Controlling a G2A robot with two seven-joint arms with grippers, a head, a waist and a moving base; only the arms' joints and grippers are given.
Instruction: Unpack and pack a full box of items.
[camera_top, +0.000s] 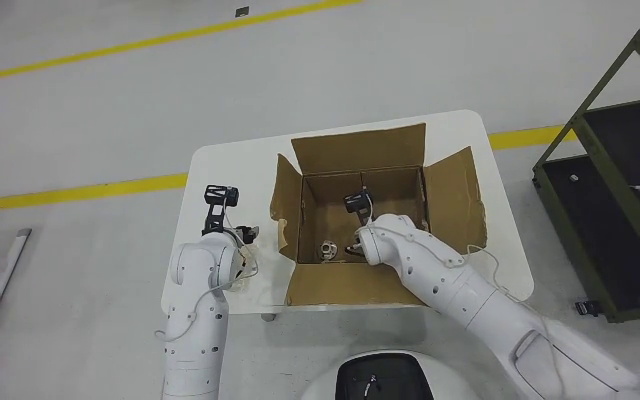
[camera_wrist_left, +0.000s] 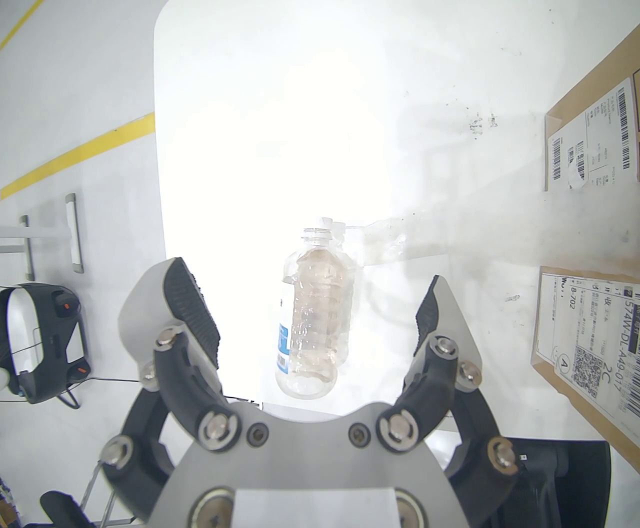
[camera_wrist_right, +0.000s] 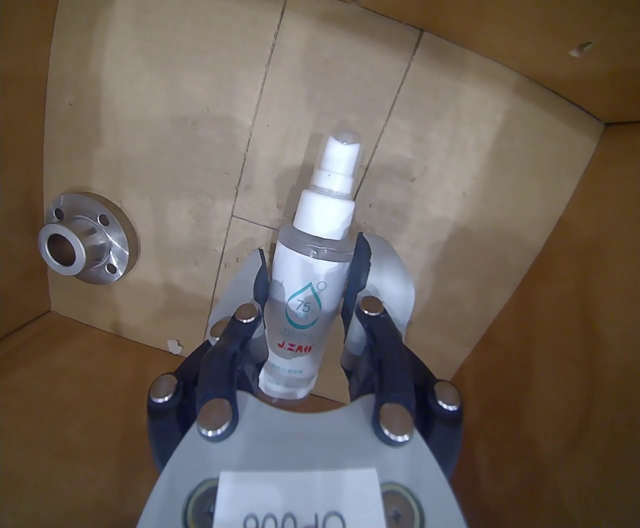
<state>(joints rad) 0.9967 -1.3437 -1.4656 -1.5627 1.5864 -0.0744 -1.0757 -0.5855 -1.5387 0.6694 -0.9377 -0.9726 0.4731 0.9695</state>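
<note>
An open cardboard box (camera_top: 365, 275) stands on the white table (camera_top: 240, 165). My right gripper (camera_wrist_right: 311, 255) is down inside the box, shut on a white spray bottle (camera_wrist_right: 320, 240) whose nozzle points away from the wrist. A silver metal flange (camera_wrist_right: 82, 240) lies on the box floor beside it, apart from the fingers. Left of the box, my left gripper (camera_wrist_left: 306, 290) hangs open over a clear plastic bottle (camera_wrist_left: 312, 320) lying on the table. The bottle sits between the two pads without touching them. In the top view the right gripper (camera_top: 355, 245) is near the flange (camera_top: 328, 247).
The box flaps (camera_top: 455, 195) fold outward all round; a labelled flap (camera_wrist_left: 590, 325) lies close to the left gripper. A dark green rack (camera_top: 600, 190) stands right of the table. Bare tabletop stretches left of the box.
</note>
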